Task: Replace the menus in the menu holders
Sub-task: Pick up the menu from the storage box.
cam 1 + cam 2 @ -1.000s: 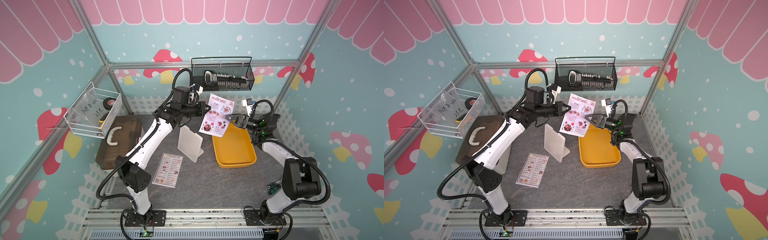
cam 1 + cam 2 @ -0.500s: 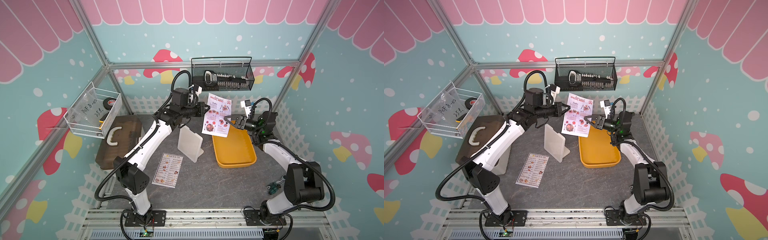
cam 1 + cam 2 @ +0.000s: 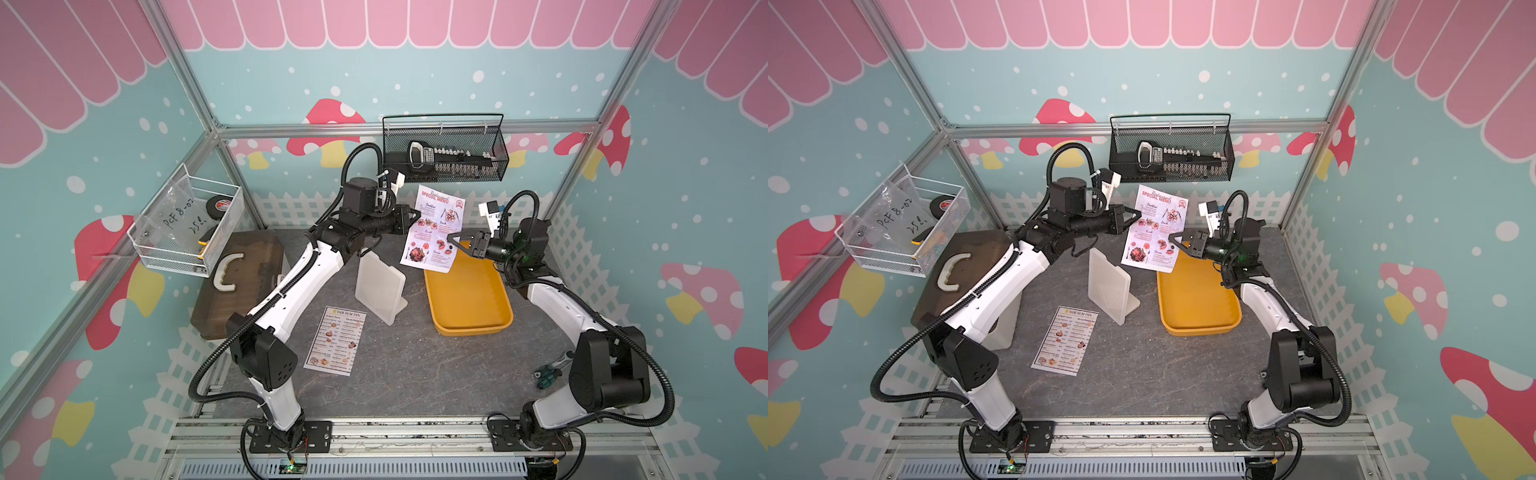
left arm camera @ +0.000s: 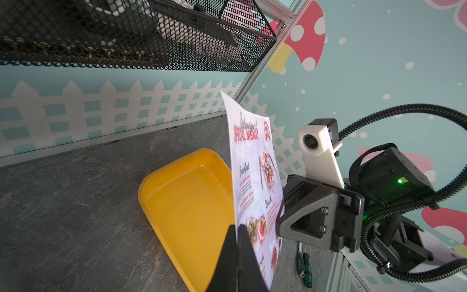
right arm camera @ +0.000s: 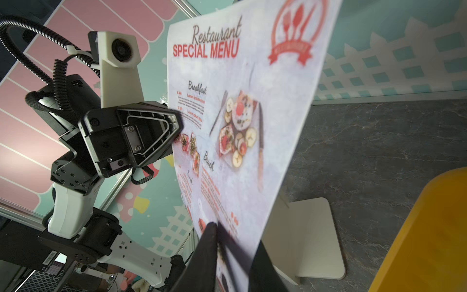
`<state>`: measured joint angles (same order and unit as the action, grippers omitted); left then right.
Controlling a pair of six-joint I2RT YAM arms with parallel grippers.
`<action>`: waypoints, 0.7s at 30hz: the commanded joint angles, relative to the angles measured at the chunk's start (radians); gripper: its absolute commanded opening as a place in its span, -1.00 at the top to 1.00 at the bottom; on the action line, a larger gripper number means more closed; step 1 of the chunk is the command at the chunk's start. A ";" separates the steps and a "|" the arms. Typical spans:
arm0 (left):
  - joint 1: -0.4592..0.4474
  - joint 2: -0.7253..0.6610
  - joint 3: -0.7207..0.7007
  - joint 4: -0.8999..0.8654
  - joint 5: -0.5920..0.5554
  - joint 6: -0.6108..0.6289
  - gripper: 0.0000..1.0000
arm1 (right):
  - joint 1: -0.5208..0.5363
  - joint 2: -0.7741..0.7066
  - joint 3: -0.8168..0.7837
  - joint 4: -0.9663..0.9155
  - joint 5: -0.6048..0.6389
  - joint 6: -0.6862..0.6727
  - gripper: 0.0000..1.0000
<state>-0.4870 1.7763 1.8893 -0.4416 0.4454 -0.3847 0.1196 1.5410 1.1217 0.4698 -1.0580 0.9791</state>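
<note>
Two menus, top views: SPECIAL MENU sheet (image 3: 436,228) is upright in the air at 1 o'clock of the menu holder (image 3: 380,286); DIM SUM INN sheet (image 3: 336,340) lies flat on the table at 7 o'clock of it.
One holder: white, standing mid-table on its flat foot.
Left gripper (image 3: 417,216): clamped on the SPECIAL MENU sheet's 9 o'clock edge.
Right gripper (image 3: 451,241): at that sheet's 4 o'clock edge, above the yellow tray (image 3: 469,299).
Three containers: yellow tray at 3 o'clock of the holder; black mesh basket (image 3: 444,153) at 12 o'clock holds a dark tool set; white wire basket (image 3: 187,232) at 9 o'clock holds one tape roll (image 3: 220,205) and a clear bag handwritten "PCF 8-02".
Left wrist view: fingertips (image 4: 231,235) pressed together on the sheet; it reads "Restaurant SPECIAL MENU", "Breakfast".
Right wrist view: same title, large and red; jaws narrow, one finger (image 5: 211,240) on each face of the sheet, a small gap showing; the holder's foot (image 5: 308,235) stands behind.
</note>
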 commanded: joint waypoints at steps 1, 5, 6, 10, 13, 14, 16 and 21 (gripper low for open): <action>0.010 -0.018 -0.013 0.028 0.022 0.023 1.00 | 0.006 -0.037 0.029 -0.005 0.009 -0.006 0.68; 0.010 -0.011 -0.016 0.035 0.032 0.018 1.00 | 0.013 -0.042 0.032 -0.006 0.019 0.001 0.77; 0.010 -0.011 -0.019 0.039 0.034 0.015 1.00 | 0.016 -0.042 0.033 -0.006 0.020 0.003 0.77; 0.010 -0.012 -0.030 0.056 0.029 0.012 1.00 | 0.017 -0.047 0.047 -0.029 0.025 -0.005 0.79; 0.010 -0.016 -0.031 0.060 0.015 0.001 0.83 | 0.018 -0.058 0.065 -0.105 0.049 -0.048 0.90; 0.010 -0.019 -0.034 0.063 0.001 -0.004 0.73 | 0.020 -0.063 0.072 -0.133 0.059 -0.067 0.92; 0.010 -0.031 -0.046 0.063 -0.039 -0.012 0.71 | 0.024 -0.072 0.086 -0.181 0.078 -0.101 0.99; 0.016 -0.051 -0.073 0.065 -0.090 -0.016 0.41 | 0.028 -0.081 0.111 -0.265 0.100 -0.149 1.00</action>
<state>-0.4820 1.7706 1.8294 -0.3908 0.4000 -0.3992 0.1390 1.4845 1.2022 0.2768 -0.9798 0.8814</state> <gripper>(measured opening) 0.271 0.045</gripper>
